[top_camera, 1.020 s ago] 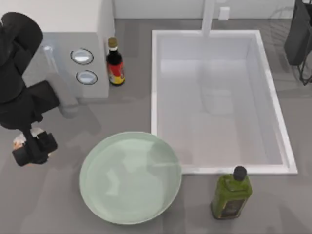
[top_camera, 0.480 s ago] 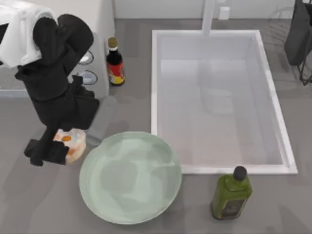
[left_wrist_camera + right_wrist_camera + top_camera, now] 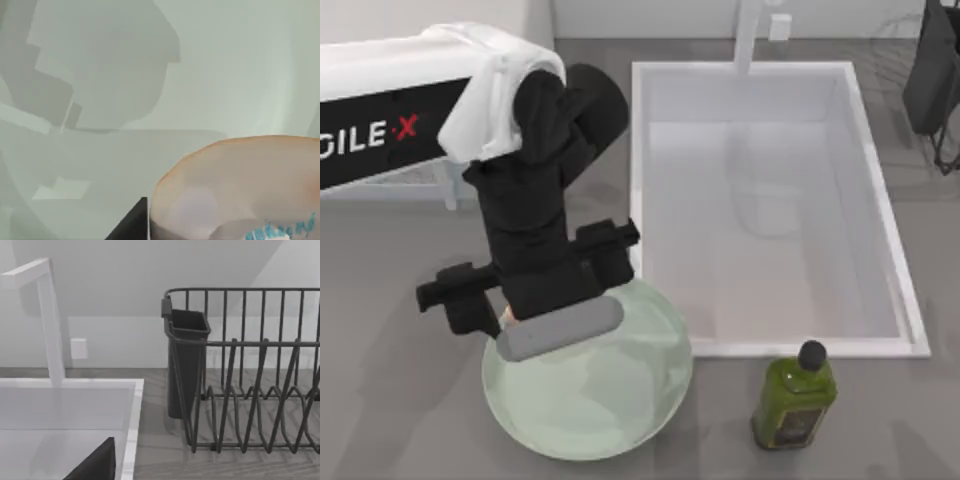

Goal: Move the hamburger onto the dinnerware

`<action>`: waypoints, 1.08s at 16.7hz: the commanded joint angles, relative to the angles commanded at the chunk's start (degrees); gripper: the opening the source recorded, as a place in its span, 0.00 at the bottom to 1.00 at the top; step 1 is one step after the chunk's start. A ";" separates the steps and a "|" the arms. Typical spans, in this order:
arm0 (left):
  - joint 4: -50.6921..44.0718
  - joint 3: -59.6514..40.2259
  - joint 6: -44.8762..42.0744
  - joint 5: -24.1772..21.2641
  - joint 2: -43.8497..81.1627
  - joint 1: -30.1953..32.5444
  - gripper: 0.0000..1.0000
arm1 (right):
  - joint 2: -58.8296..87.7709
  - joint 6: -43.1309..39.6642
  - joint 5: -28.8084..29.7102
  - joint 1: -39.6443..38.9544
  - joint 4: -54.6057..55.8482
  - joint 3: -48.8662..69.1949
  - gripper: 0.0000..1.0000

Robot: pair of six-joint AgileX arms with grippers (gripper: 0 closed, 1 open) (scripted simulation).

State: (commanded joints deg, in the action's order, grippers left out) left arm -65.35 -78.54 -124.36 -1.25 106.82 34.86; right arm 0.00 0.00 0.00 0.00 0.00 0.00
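Left gripper (image 3: pixel 510 318) — clamped on your hamburger (image 3: pixel 240 187), held over the plate (image 3: pixel 610 410) rim so release lands it inside; right arm parked far right — grip unreadable

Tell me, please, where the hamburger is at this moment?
In the left wrist view the hamburger hangs close above the dinnerware, at the plate's left part in the top view, under the left pincer.

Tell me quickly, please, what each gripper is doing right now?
Left gripper: shut on the hamburger, over the dinnerware.
Right gripper: parked at the table's far right; its state cannot be told.
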 joint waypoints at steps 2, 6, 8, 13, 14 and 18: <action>0.47 -0.77 -7.70 0.05 0.47 2.20 0.00 | 0.00 0.00 0.00 0.00 0.00 0.00 1.00; 1.34 -1.66 -16.20 0.21 0.66 4.83 0.00 | 0.00 0.00 0.00 0.00 0.00 0.00 1.00; 1.44 -1.73 -16.90 0.23 0.65 5.06 0.00 | 0.00 0.00 0.00 0.00 0.00 0.00 1.00; 2.40 -0.60 -16.83 0.19 0.97 4.80 0.00 | 0.00 0.00 0.00 0.00 0.00 0.00 1.00; 3.65 0.35 -16.82 0.20 1.41 4.82 0.00 | 0.00 0.00 0.00 0.00 0.00 0.00 1.00; 10.18 3.90 -16.88 0.20 3.25 4.96 0.00 | 0.00 0.00 0.00 0.00 0.00 0.00 1.00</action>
State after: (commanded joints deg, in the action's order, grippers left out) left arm -55.18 -74.64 -141.24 -1.05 110.07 39.82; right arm 0.00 0.00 0.00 0.00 0.00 0.00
